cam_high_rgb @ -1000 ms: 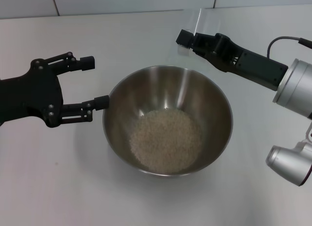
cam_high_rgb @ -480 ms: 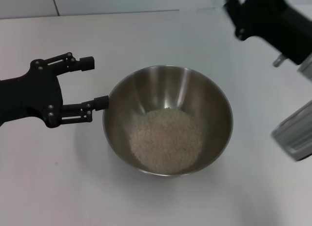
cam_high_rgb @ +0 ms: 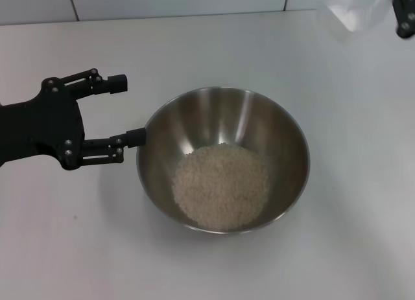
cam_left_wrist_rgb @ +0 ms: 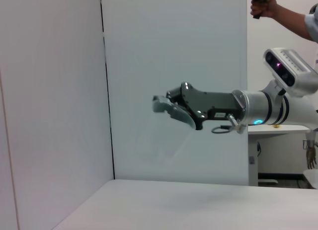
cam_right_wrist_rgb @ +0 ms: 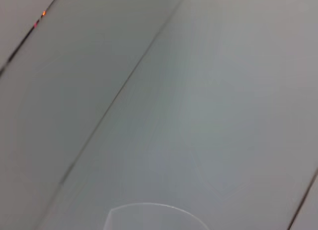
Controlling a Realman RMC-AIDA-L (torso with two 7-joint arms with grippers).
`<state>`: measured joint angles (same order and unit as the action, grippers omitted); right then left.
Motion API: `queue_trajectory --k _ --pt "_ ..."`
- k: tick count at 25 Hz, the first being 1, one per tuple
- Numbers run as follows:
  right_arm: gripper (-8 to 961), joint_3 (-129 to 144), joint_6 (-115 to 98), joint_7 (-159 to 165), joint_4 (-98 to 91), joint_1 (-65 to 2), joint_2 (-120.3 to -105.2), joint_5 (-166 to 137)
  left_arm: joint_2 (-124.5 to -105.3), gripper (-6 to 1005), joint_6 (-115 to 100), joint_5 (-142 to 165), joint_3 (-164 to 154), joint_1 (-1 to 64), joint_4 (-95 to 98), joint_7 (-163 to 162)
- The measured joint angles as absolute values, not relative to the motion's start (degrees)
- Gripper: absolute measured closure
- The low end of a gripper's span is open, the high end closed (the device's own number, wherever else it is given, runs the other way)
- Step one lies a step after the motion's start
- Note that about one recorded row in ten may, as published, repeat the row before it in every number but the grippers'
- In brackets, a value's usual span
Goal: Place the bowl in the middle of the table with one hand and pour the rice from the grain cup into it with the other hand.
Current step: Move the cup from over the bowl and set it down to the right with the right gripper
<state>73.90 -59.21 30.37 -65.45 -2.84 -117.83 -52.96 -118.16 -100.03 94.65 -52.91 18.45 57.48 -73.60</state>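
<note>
Rice (cam_high_rgb: 221, 184) is piled in the bowl (cam_high_rgb: 194, 118), which is set in the middle of the table (cam_high_rgb: 194, 47). At nine o'clock, the left gripper (cam_high_rgb: 127, 110) is spread wide, one finger hovering above the bowl's rim. At one o'clock, the empty grain cup (cam_high_rgb: 353, 10) is held high by the right gripper (cam_left_wrist_rgb: 171, 107).

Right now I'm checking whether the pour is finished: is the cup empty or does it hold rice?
Empty: the cup looks clear, held in the right tool, and the rice lies in the bowl.
</note>
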Motion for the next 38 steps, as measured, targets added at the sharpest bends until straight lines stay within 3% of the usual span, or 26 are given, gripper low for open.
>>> queue_trajectory --k 9,13,33,38 --pt "939 50.52 -75.54 59.69 -50.13 -11.31 -114.62 -76.80 -118.17 159 -100.17 94.66 -52.91 18.30 57.48 -72.82" --pt "939 47.70 -75.77 63.82 -47.56 -12.76 -114.05 -83.33 -118.14 159 -100.19 94.73 -52.91 18.38 57.48 -72.81" --pt "939 47.40 -65.61 64.12 -45.86 -14.24 -118.52 -92.27 -118.11 159 -99.79 95.09 -52.91 18.67 56.86 -72.08" --pt "939 47.23 -63.98 64.13 -43.46 -15.76 -118.69 -93.49 -118.18 159 -99.68 94.83 -52.90 18.79 56.86 -72.07"
